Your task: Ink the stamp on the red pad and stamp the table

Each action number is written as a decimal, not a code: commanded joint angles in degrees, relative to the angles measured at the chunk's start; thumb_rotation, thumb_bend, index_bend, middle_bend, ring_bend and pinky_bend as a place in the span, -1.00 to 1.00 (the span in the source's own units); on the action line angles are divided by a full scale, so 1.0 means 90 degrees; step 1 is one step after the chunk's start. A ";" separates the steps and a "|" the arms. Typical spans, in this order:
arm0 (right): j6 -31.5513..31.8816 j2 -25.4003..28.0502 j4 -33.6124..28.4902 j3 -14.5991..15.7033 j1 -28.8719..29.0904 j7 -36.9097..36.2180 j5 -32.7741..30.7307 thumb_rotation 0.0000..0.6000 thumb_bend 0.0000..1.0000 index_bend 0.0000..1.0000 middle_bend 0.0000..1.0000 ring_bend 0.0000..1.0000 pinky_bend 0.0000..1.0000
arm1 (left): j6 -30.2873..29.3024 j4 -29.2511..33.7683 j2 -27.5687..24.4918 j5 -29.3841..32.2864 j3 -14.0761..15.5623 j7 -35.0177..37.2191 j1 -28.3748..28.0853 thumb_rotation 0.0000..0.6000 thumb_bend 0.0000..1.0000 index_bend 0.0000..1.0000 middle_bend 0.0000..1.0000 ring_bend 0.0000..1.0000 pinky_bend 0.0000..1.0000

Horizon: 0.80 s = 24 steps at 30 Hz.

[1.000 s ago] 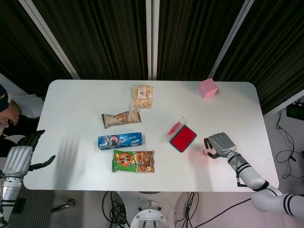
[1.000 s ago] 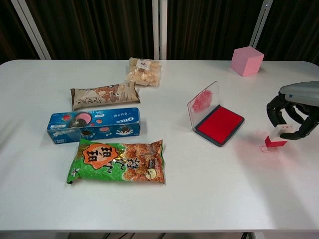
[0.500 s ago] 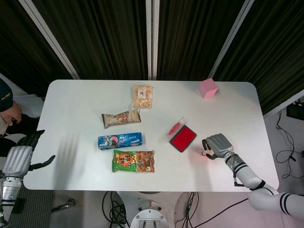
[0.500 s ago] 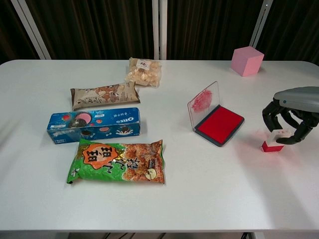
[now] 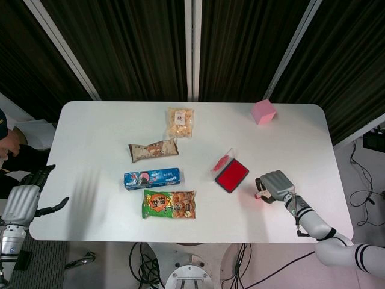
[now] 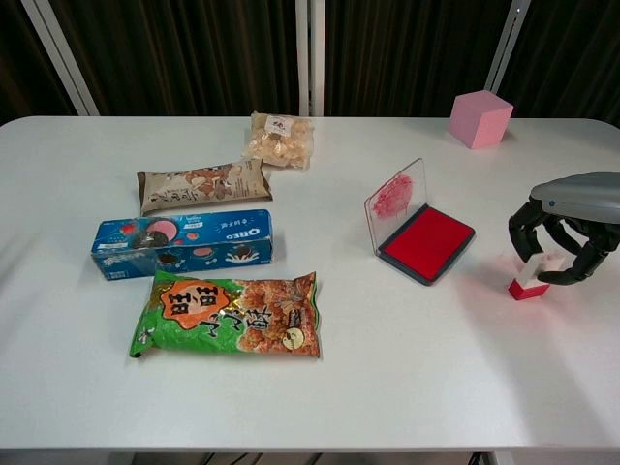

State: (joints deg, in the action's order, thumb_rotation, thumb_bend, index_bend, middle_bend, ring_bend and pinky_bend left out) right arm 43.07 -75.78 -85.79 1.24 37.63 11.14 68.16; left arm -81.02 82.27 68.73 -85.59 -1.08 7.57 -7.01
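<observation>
Right hand (image 6: 567,225) holds stamp (image 6: 530,281) on table (image 6: 407,368).

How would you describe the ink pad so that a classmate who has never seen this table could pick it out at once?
Start at the white table and look right of the middle, between the snack packets and the right hand. There lies the ink pad, a flat dark tray filled with bright red. Its clear lid stands open, smeared with red, and nothing else there is flat and red.

Pink cube (image 6: 480,118), Oreo box (image 6: 182,242), three snack bags.
</observation>
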 commanded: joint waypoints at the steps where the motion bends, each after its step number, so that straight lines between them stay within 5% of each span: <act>1: -0.0029 0.0030 -0.0022 0.0006 -0.0001 -0.0031 0.0028 1.00 -0.43 -0.12 -0.12 0.26 0.64 | 0.0000 0.0005 -0.0004 -0.0001 -0.0005 -0.0003 -0.0005 -0.17 -0.67 -0.82 -0.76 -0.76 -0.59; 24: -0.0029 0.0362 -0.0392 0.0073 -0.0075 -0.0220 0.0404 1.00 -0.45 -0.21 -0.20 0.23 0.64 | -0.0036 0.0098 -0.0066 -0.0021 -0.0020 -0.0059 -0.0012 -0.18 -0.67 -0.82 -0.76 -0.76 -0.59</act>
State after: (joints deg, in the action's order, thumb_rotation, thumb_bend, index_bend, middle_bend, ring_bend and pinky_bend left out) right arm 42.72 -72.63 -89.19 1.81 37.03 9.15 71.67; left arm -81.34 83.16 68.13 -85.78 -1.25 7.04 -7.12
